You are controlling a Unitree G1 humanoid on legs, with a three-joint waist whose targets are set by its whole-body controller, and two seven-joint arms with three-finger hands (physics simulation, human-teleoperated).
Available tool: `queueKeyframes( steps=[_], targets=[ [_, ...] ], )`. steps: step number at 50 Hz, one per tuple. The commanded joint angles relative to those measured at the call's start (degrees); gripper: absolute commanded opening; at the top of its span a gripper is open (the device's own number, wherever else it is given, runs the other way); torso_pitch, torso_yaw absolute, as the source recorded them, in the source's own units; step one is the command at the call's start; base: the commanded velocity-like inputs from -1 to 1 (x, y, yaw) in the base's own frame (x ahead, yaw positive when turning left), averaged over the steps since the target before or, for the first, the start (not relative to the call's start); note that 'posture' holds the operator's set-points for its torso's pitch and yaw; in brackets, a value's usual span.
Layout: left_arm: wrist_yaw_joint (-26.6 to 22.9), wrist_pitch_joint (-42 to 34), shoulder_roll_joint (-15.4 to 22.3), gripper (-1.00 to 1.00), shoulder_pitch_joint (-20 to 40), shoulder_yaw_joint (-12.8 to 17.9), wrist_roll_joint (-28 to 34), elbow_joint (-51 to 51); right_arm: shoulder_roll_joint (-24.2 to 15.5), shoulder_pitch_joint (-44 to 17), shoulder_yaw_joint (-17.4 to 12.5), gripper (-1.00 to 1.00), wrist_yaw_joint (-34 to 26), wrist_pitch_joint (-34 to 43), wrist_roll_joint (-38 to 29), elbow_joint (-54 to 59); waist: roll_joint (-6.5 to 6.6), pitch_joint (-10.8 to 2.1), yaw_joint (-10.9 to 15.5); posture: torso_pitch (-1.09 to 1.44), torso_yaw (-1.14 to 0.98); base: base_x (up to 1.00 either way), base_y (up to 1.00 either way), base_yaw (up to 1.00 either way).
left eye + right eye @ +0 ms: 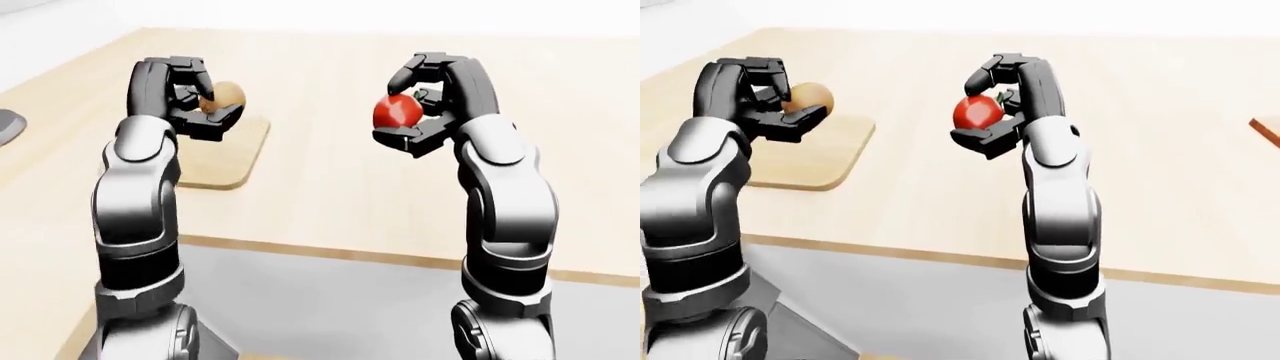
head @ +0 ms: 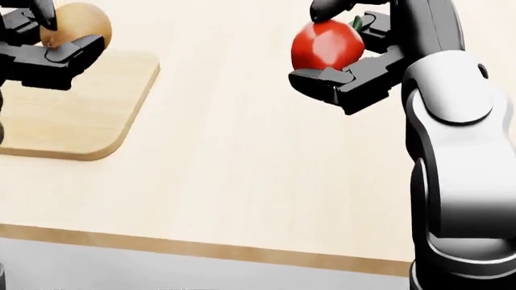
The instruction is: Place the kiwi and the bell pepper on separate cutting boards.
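Fingers (image 2: 68,51) of left hand (image 1: 195,97) wrapped round kiwi (image 2: 80,23), upper left of head view, raised above pale cutting board (image 2: 77,115). Right hand (image 2: 346,66) clamped on red bell pepper (image 2: 325,45), upper centre, held over bare wooden counter (image 2: 234,181). Edge of a second, darker board (image 1: 1268,127) just showing at far right of right-eye view. Kiwi likely light, soft-skinned, easily bruised; best cradled round its middle. Pepper probably hollow, smooth and slippery; safer gripped across broad shoulders than near stem.
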State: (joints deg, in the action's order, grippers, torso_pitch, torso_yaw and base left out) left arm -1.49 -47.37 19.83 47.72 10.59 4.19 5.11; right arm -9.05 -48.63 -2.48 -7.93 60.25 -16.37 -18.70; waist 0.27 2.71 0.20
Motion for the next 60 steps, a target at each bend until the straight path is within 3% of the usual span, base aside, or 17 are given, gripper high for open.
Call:
queueKeyframes(
  steps=[1, 4, 16, 35, 40, 43, 46, 51, 55, 60],
  targets=[
    [3.33, 9.59, 2.24, -1.00, 4.06, 1.81, 0.69, -11.18, -0.27, -2.50, -0.15, -1.00, 0.41, -1.91, -0.14, -1.87, 0.01, -1.64, -0.05, 0.00, 0.00, 0.00, 0.00, 0.00],
    [4.74, 14.54, 3.28, -1.00, 6.01, 1.67, -0.55, -19.40, -0.33, -2.62, -0.13, -1.00, 0.38, -1.76, -0.14, -1.93, 0.22, -2.12, 0.08, 0.00, 0.00, 0.00, 0.00, 0.00],
    [7.16, 21.95, 4.21, -1.00, 9.15, 0.32, -2.37, -32.87, -0.04, -2.68, -0.02, -1.00, 0.67, -2.02, 0.06, -1.67, 0.39, -2.24, -0.19, 0.00, 0.00, 0.00, 0.00, 0.00],
    [8.29, 30.47, 3.45, -1.00, 9.70, -0.77, 0.01, -45.62, 0.69, -1.11, 0.19, -1.00, 1.52, -3.77, 0.42, -0.80, 0.66, -2.63, -0.31, 0.00, 0.00, 0.00, 0.00, 0.00],
    [8.30, 30.82, 3.63, -0.75, 9.10, -0.92, 0.54, -45.80, 0.76, -1.28, 0.32, -1.00, 1.45, -3.17, 0.29, -1.23, 0.71, -2.72, -0.30, 0.00, 0.00, 0.00, 0.00, 0.00],
    [8.25, 30.81, 3.55, -0.51, 8.86, -0.99, 0.82, -45.61, 0.81, -1.30, 0.31, -1.00, 1.48, -3.25, 0.29, -1.09, 0.76, -2.73, -0.28, 0.00, 0.00, 0.00, 0.00, 0.00],
    [8.16, 30.71, 3.44, -0.15, 8.81, -1.08, 1.11, -45.45, 0.83, -1.20, 0.27, -1.00, 1.56, -3.55, 0.32, -0.76, 0.76, -2.75, -0.27, 0.00, 0.00, 0.00, 0.00, 0.00],
    [8.24, 31.43, 3.41, 0.16, 8.89, -0.96, 1.32, -46.41, 0.83, -1.16, 0.30, -1.00, 1.57, -3.37, 0.30, -0.97, 0.73, -2.82, -0.25, 0.00, 0.00, 0.00, 0.00, 0.00],
    [8.26, 31.61, 3.50, 0.36, 9.02, -0.96, 1.45, -46.90, 0.84, -1.24, 0.25, -1.00, 1.61, -3.37, 0.31, -0.90, 0.76, -2.85, -0.26, 0.00, 0.00, 0.00, 0.00, 0.00],
    [8.30, 31.50, 3.45, 0.37, 8.81, -0.96, 1.51, -46.71, 0.83, -1.17, 0.30, -1.00, 1.63, -3.48, 0.31, -0.84, 0.79, -2.88, -0.28, 0.00, 0.00, 0.00, 0.00, 0.00]
  ],
)
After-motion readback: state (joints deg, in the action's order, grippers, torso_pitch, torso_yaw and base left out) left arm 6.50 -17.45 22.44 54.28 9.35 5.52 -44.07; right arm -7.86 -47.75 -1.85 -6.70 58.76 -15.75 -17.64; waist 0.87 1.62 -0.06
